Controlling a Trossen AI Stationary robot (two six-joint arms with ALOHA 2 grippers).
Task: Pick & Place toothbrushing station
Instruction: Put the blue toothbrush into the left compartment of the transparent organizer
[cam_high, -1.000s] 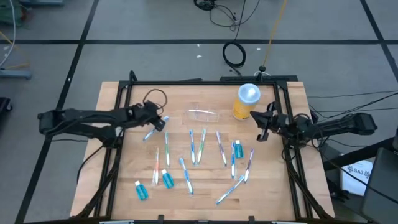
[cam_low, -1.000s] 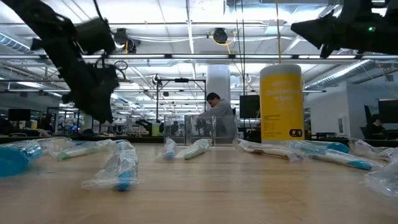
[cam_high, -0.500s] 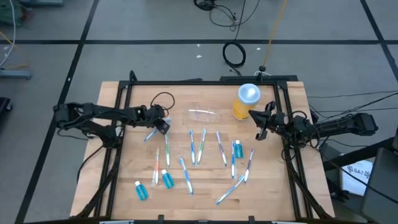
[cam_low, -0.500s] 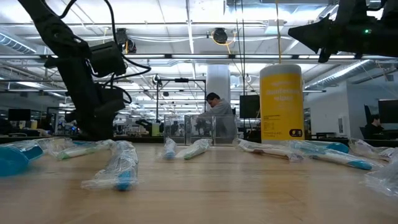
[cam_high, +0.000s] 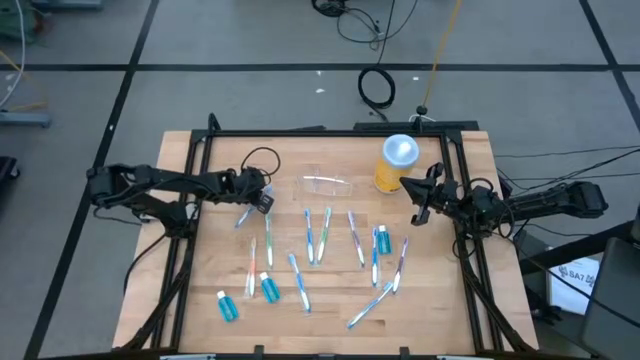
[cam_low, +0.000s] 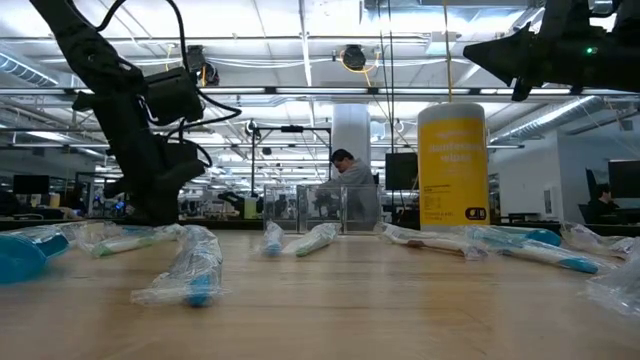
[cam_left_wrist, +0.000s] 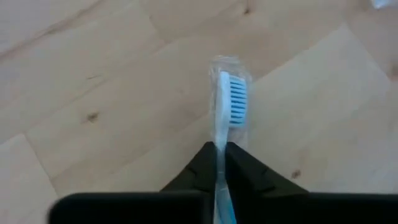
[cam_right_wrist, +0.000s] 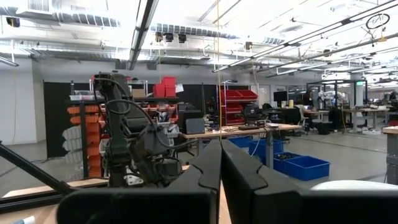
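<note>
Left pincer (cam_left_wrist: 221, 163), low over the wooden bench (cam_high: 200, 300) and clamped tight on a clear-wrapped, blue-bristled toothbrush (cam_left_wrist: 229, 102), presumably for lifting into the small see-through plastic toothbrushing station (cam_high: 327, 184) just beyond; right pincer (cam_high: 421, 203) waits shut, empty, beside the yellow jar (cam_high: 395, 163).

Left hand (cam_left_wrist: 221, 149) low, fingers closed; right hand (cam_high: 418, 207) raised, closed.

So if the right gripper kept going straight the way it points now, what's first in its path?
Likely nothing on the table: the right gripper, shut and raised, points level across it toward the left arm, which would probably come first; depth is unclear.
</note>
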